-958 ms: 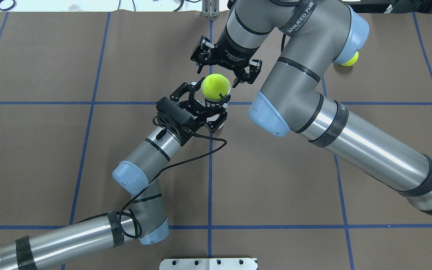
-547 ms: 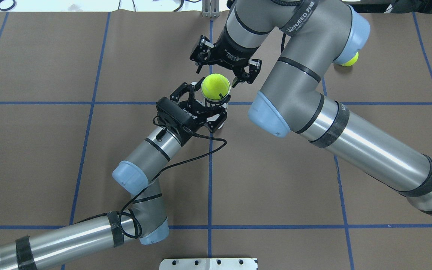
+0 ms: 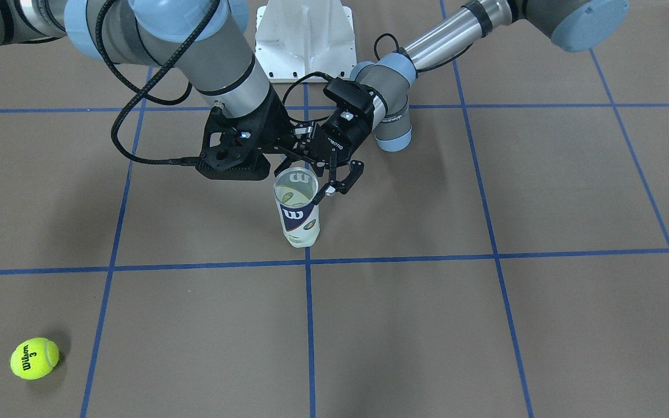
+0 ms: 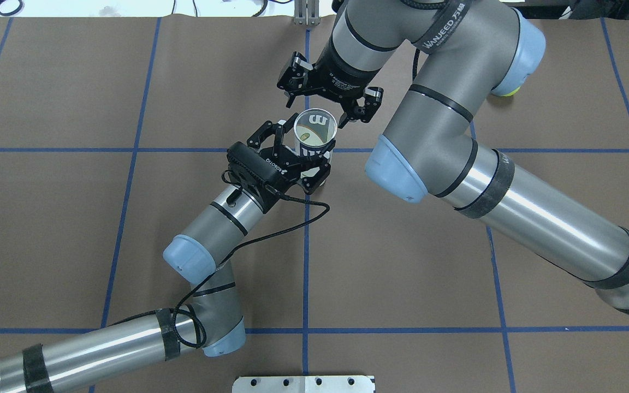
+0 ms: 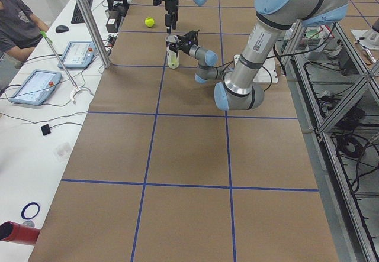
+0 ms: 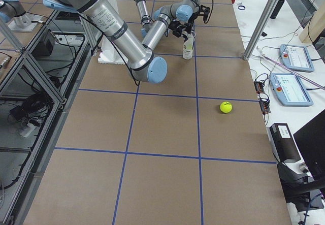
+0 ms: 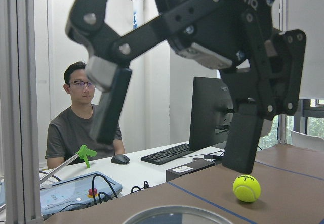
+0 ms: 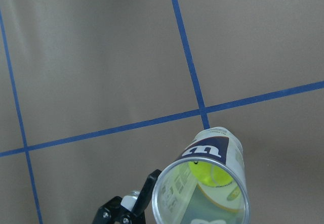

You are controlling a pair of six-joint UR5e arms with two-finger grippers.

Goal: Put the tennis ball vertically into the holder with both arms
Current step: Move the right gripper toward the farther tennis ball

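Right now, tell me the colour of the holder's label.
Navy with a white W, on the holder; best in the front-facing view.

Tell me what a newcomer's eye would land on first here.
The upright holder at the centre of the brown mat, with a tennis ball resting at its bottom. The right hand hangs open just above its mouth, while the left hand straddles it from the side. A second tennis ball lies loose on the mat, off to the robot's right.

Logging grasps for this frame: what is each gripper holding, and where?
Nothing. The left gripper and the right gripper both stand open near the holder, with the tennis ball down inside it.
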